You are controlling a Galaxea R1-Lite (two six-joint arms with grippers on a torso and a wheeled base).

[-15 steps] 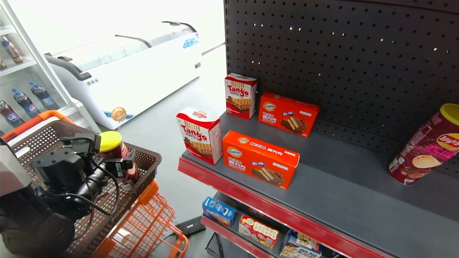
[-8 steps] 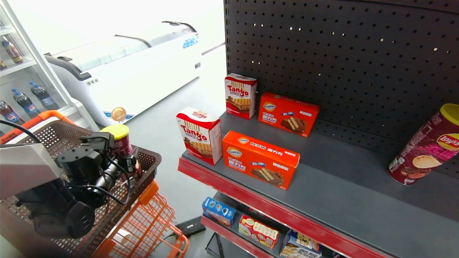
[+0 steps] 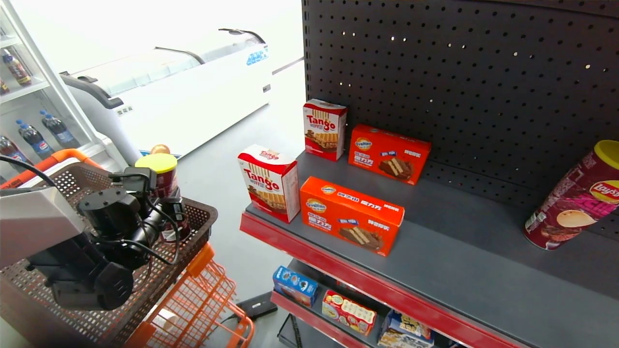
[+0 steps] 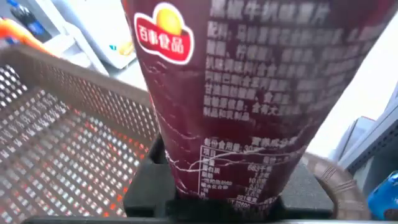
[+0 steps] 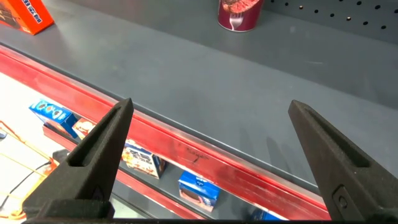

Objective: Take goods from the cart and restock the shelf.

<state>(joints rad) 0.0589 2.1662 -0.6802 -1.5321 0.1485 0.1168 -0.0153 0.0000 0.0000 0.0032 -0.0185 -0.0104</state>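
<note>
My left gripper (image 3: 160, 200) is shut on a maroon chips can (image 3: 162, 181) with a yellow lid, held upright with its lower part still inside the brown cart basket (image 3: 196, 227). The left wrist view has the same can (image 4: 242, 93) rising from the gripper (image 4: 227, 196) over the basket mesh (image 4: 56, 149). On the grey shelf (image 3: 464, 251) a second chips can (image 3: 575, 198) leans against the pegboard at the right. My right gripper (image 5: 211, 162) is open, hovering over the shelf's red front edge (image 5: 205, 152), with that second can (image 5: 239, 14) farther back.
Two red-and-white wafer boxes (image 3: 268, 181) (image 3: 324, 128) and two orange boxes (image 3: 350, 215) (image 3: 389, 153) occupy the shelf's left part; bare shelf lies between them and the leaning can. Lower shelves hold small boxes (image 3: 295, 284). A white chest freezer (image 3: 184, 92) stands behind the cart.
My left gripper has closed on the chips can in the basket, and it now stands more upright. Nothing on the shelf has moved.
</note>
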